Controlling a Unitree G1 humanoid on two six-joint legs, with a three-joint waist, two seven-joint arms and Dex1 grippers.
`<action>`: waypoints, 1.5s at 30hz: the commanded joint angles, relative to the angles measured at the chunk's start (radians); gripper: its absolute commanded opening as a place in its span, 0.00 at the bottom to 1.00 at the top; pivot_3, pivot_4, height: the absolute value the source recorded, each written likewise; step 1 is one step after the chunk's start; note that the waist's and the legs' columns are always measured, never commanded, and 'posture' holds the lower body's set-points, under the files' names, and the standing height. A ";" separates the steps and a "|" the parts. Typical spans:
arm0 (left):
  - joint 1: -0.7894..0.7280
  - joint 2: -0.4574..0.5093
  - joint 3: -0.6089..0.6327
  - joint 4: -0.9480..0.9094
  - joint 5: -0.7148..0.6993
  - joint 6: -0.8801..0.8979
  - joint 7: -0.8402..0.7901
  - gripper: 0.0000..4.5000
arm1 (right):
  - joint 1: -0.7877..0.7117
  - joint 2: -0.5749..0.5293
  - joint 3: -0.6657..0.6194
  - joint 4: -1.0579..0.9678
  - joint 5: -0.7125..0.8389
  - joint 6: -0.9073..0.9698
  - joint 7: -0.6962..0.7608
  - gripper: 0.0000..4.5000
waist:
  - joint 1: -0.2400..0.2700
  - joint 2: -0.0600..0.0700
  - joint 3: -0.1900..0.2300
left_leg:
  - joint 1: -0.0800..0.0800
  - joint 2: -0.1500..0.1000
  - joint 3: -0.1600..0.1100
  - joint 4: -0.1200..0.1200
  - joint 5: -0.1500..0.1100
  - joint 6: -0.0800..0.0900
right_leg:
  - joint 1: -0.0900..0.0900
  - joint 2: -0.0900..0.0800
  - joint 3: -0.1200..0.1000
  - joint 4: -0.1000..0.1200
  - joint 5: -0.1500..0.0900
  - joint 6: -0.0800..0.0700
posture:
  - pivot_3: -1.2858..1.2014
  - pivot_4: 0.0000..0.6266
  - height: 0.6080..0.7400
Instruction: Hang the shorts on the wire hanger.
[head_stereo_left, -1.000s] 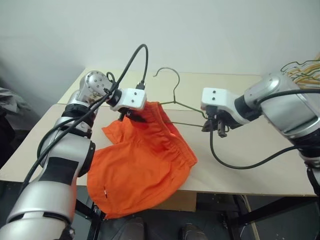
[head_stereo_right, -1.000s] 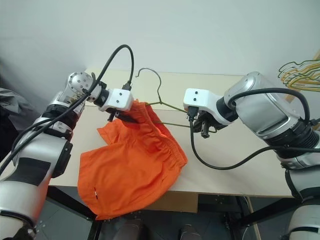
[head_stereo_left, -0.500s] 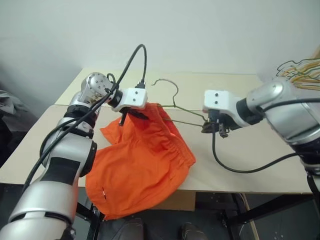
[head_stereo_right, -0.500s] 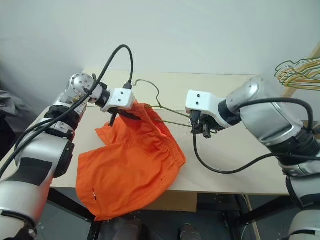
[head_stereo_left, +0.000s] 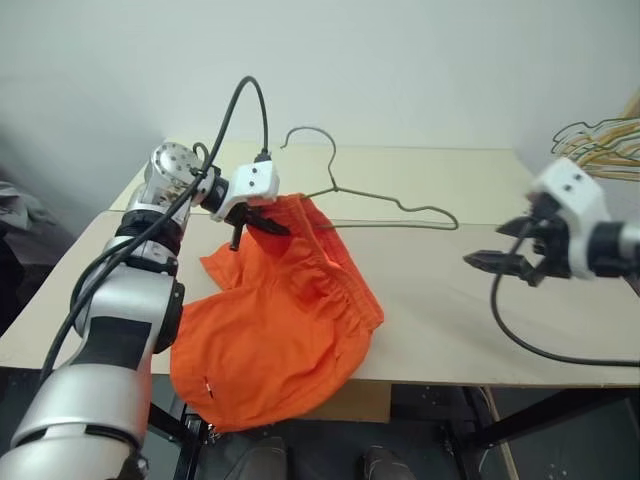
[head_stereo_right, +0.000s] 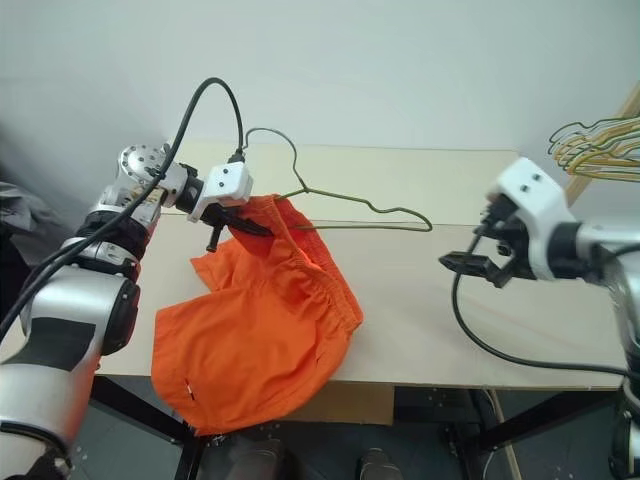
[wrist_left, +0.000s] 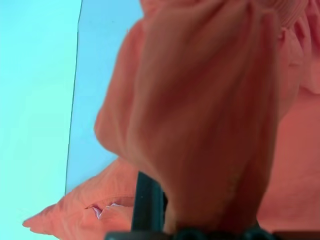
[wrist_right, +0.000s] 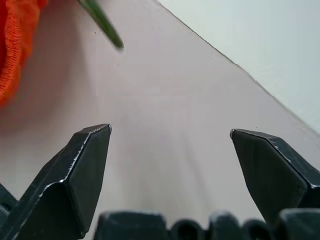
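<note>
The orange shorts (head_stereo_left: 285, 320) lie on the table (head_stereo_left: 450, 330) with one side hanging over its front edge. My left gripper (head_stereo_left: 258, 222) is shut on their top edge, holding it a little raised; bunched orange fabric (wrist_left: 210, 115) wraps its fingers in the left wrist view. The grey wire hanger (head_stereo_left: 380, 205) is held up off the table with its left arm tucked into the shorts and its hook (head_stereo_left: 305, 135) pointing toward the wall. My right gripper (head_stereo_left: 497, 265) hangs open above the table at the right, apart from the hanger's right end (head_stereo_left: 450, 220). Its fingers (wrist_right: 85, 170) spread wide with nothing between them.
A bunch of yellowish and pale hangers (head_stereo_left: 600, 135) hangs at the far right, behind my right arm. A seam splits the table into a far part and a near part. A black cable (head_stereo_left: 540, 340) loops from my right wrist over the table.
My right gripper has let go of the hanger's right end, opened wide and pulled away to the right. The hanger now stays in the air with the shorts at my left gripper. My left gripper closed on the shorts.
</note>
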 joint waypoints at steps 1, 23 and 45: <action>-0.017 0.000 0.020 -0.030 -0.018 0.014 0.015 0.00 | 0.145 0.107 -0.158 -0.164 0.097 0.058 -0.018 1.00 | -0.004 0.000 0.000 | 0.000 0.000 0.000 0.000 0.000 0.000 | 0.000 0.000 0.000 0.000 0.000 0.000 | 0.53 0.00 1.00; -0.007 -0.009 0.021 -0.040 -0.017 0.028 0.044 0.00 | 0.216 0.793 0.166 -0.165 0.222 0.135 -0.493 0.79 | -0.086 0.000 -0.001 | 0.017 0.003 -0.003 -0.001 0.000 0.000 | 0.017 0.006 0.003 0.000 -0.003 0.006 | 0.54 0.00 1.00; 0.099 0.107 -0.067 -0.133 -0.116 -0.036 -0.084 0.00 | 0.240 0.305 0.135 -0.028 0.207 -0.078 -0.396 0.00 | -0.089 0.000 0.000 | 0.017 0.003 -0.002 -0.002 0.000 0.000 | 0.017 0.004 0.003 -0.002 -0.005 0.007 | 0.54 0.00 1.00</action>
